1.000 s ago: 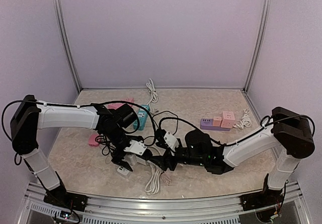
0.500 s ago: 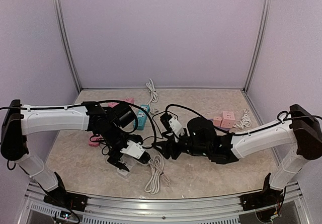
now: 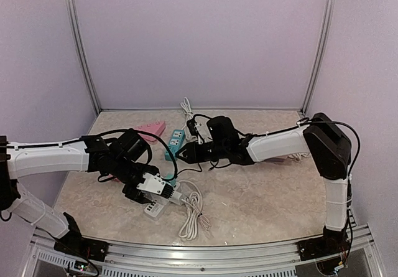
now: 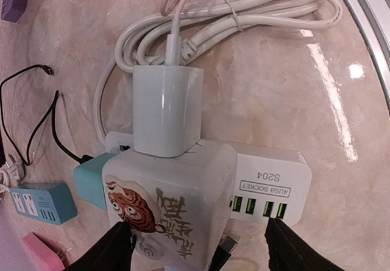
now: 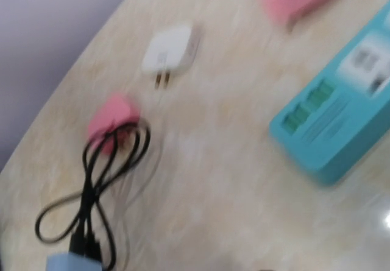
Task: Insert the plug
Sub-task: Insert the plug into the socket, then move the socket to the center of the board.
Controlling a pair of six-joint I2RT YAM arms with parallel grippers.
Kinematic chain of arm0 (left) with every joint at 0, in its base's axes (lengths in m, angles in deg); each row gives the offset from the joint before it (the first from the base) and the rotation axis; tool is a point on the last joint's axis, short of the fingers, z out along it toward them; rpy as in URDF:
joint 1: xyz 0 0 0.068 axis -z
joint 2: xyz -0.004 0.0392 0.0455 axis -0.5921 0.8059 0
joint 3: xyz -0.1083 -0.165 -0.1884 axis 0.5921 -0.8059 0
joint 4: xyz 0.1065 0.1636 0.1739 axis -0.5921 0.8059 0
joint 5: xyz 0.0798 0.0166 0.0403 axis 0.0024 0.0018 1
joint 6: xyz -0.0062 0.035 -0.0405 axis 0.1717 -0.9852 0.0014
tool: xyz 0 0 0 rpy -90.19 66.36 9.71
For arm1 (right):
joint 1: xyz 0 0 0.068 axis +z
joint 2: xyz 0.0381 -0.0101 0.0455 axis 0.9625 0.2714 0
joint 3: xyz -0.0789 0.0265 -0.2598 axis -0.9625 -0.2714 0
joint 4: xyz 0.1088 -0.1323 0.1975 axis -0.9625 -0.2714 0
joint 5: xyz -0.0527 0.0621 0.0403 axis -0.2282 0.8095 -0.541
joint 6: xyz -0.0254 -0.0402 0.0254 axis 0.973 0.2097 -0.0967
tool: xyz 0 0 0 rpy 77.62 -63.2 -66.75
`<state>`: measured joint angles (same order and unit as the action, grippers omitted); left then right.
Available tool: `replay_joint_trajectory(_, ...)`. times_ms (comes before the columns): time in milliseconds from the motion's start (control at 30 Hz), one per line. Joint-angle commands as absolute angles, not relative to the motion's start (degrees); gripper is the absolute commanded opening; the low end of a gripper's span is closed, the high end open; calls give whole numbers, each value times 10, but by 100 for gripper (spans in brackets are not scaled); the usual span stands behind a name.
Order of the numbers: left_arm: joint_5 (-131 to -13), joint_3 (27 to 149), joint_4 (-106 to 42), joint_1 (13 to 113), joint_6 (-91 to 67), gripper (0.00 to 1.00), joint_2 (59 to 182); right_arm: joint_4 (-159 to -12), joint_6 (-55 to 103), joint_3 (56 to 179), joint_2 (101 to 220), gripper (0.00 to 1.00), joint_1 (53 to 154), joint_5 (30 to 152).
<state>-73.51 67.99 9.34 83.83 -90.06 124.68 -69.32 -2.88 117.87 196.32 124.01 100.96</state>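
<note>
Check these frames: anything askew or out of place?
Yes. The tiger-print cube socket, with a white adapter on it, sits on top of the white USB strip, hiding its middle. In the right wrist view a loose white charger lies on its side, prongs bare, and a black cable loops tangled over a pink block.

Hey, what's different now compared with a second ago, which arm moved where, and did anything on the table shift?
The right gripper left the near centre and swung to the far side, now beside the teal power strip. The left gripper shifted slightly above the white USB socket strip, fingers either side of it; whether they grip it is unclear. That strip and the white cable bundle stayed put.
</note>
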Motion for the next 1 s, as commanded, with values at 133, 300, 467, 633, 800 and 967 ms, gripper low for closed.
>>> replay_joint_trajectory(133, -718, 617, -28, 835, -862, 67, 1224, -689, -83, 1212, 2020, 33, 1275, 1106)
replay_joint_trajectory(300, -715, 604, -45, 837, -865, 65, 1223, -663, -119, 1204, 2048, 30, 1279, 1103)
replay_joint_trajectory(467, -712, 600, -52, 842, -867, 61, 1225, -677, -111, 1212, 2053, 25, 1289, 1096)
replay_joint_trajectory(633, -710, 593, -59, 843, -869, 56, 1228, -684, -108, 1204, 2045, 16, 1303, 1090)
replay_joint_trajectory(800, -696, 578, -94, 843, -868, 51, 1232, -689, -110, 1190, 2033, 7, 1328, 1091)
replay_joint_trajectory(967, -688, 567, -116, 842, -872, 51, 1234, -665, -139, 1152, 2023, 4, 1342, 1089)
